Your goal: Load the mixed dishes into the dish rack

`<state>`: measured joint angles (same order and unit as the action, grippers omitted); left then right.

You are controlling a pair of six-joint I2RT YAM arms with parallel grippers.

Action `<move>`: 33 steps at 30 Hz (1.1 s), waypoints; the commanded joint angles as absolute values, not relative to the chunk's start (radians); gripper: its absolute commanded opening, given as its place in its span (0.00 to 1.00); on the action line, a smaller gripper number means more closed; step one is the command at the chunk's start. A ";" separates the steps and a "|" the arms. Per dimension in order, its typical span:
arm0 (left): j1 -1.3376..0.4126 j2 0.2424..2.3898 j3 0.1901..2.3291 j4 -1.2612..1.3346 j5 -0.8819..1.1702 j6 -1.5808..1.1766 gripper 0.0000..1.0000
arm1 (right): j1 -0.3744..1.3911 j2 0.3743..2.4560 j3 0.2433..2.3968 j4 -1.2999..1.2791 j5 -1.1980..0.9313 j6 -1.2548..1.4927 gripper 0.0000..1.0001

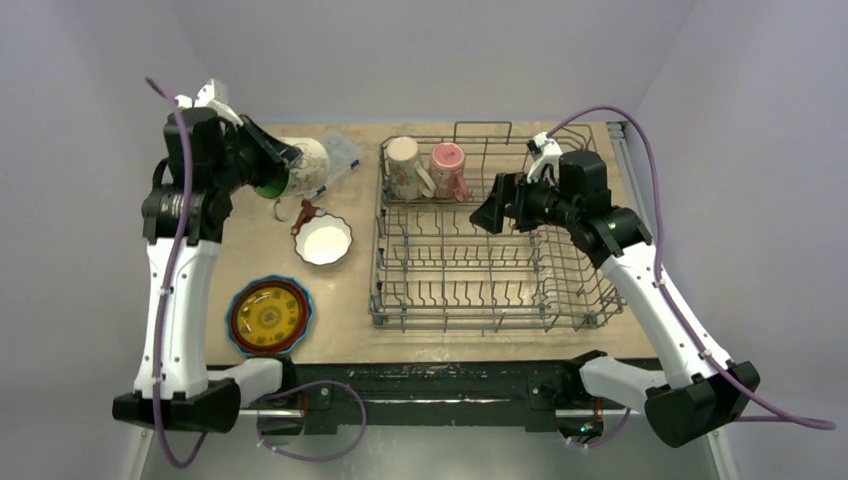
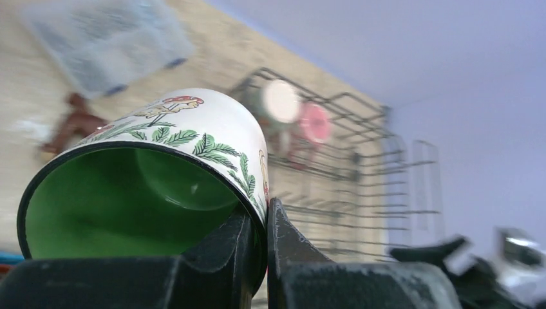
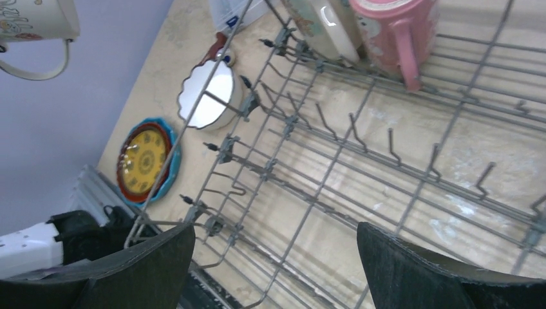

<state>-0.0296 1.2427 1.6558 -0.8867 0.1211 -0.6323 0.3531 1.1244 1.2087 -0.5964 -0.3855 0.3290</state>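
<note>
Left gripper: your left gripper (image 1: 272, 168) is clamped on the rim of the green-lined mug (image 1: 305, 165), with one finger inside the mouth and one outside on the wall. Its wrist view shows the same grip (image 2: 265, 215).
Held mug: the green-lined mug (image 2: 193, 125) is cream outside with mushroom and fern prints. It lies tilted on its side with the mouth towards your gripper and the handle hanging down, and it is off the table (image 1: 350, 340).
Plates: the plates (image 1: 269, 316) sit stacked flat on the table, well below your left gripper, with the yellow-patterned one on top.
Brown tool: the brown tool (image 1: 305, 213) lies just below the held mug.
Bowl: the bowl (image 1: 324, 240) stands upright, touching or just beside the brown tool, lower right of your left gripper.
Clear box: the clear box (image 1: 342, 155) rests just beyond the held mug, on its right.
Rack: the rack (image 1: 480, 325) sits on the table directly under your right gripper.
Racked mugs: the second cream mug (image 1: 403, 165) and the pink mug (image 1: 448, 170) stand mouth down, side by side, in the far left corner of the rack, to the left of your right gripper.
Right gripper: your right gripper (image 1: 490, 213) hangs over the rack's middle rows (image 3: 275, 230), fingers spread wide with nothing between them.
</note>
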 commanded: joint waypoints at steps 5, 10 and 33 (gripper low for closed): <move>-0.080 1.042 1.276 0.022 0.510 -1.534 0.00 | 0.354 1.130 1.168 -0.405 -0.769 0.406 0.99; -0.290 1.052 1.162 0.374 0.376 -1.770 0.00 | 0.376 1.064 1.131 -0.207 -0.848 0.454 0.99; -0.678 1.298 1.303 0.742 0.190 -1.924 0.00 | 0.387 1.026 1.120 0.321 -0.794 0.929 0.58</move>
<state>-0.6682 1.3186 1.2282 0.5072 0.2226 -1.8904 0.3851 1.0359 1.1038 0.1890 -0.7528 0.8547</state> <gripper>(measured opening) 0.061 0.680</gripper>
